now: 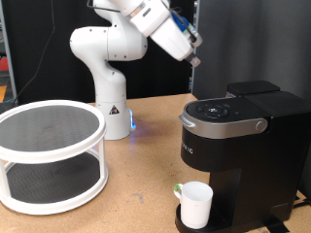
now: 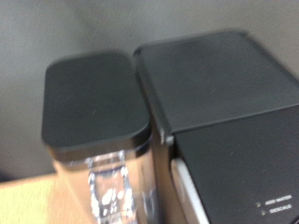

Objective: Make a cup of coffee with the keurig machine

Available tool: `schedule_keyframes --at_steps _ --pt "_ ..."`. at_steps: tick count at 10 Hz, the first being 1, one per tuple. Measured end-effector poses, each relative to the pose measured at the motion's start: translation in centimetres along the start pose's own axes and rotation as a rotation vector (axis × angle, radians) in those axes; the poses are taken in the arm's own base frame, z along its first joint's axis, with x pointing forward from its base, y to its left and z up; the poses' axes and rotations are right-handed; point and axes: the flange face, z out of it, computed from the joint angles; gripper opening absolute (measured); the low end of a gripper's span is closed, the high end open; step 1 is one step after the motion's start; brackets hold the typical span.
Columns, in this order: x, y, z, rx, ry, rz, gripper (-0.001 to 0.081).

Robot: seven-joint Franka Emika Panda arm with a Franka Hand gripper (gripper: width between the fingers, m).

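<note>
A: Gripper (image 1: pixel 193 60) hangs in the air above the keurig machine (image 1: pixel 243 146), near the worktop's back edge, with nothing between its fingers. I cannot tell whether they are spread or pressed together; they are too small in the exterior view and absent from the wrist view.

B: And the cup (image 1: pixel 195 205)?

A: It stands upright under the brew head, at the machine's foot, near the worktop's front edge. The silver-grey handle (image 1: pixel 233 124) lies flat, so the lid looks closed.

B: What could go wrong from here?

A: My guess: a descent that lands off the handle would strike the button panel (image 1: pixel 220 110), or the hand could catch the lid of the water tank (image 2: pixel 93 98) at the machine's back. A hard knock might shift the machine and tip the cup.

B: What does 1 view add over the other?

A: The wrist view shows the clear-walled tank and faint lettering on the machine's top (image 2: pixel 229 84). Only the exterior view shows the cup, the 2-tier white rack (image 1: pixel 51 155) towards the other end of the worktop, and the arm's base (image 1: pixel 109 112).
</note>
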Motion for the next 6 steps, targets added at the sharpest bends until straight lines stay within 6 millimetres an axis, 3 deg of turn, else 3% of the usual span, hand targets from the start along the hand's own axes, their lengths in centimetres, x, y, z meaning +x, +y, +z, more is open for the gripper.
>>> schedule_keyframes --at_steps 4,6 --pt "3.2 -2.8 0.4 -0.04 -0.259 -0.213 0.0806" --pt "4.8 -2.4 0.9 -0.017 -0.335 -0.245 0.0806"
